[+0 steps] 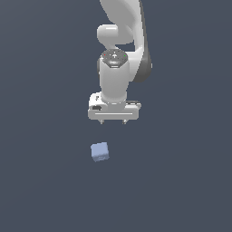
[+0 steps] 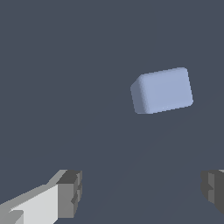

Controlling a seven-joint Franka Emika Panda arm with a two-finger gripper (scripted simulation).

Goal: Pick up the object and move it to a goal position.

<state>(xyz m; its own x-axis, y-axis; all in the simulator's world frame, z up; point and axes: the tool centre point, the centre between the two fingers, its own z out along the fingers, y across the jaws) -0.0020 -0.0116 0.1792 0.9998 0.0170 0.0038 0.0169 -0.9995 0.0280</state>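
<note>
Pincer [image 1: 113, 121] (fingers apart) hangs above the cube [image 1: 99, 152].

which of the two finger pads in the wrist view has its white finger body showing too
The pad on the side away from the cube: a white finger body joins it. The other pad shows only dark grey at the frame edge.

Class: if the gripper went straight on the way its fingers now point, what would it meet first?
Probably the bare floor, not the cube. The open gripper points downward, and the cube seems offset from its line, though depth is uncertain.
</note>
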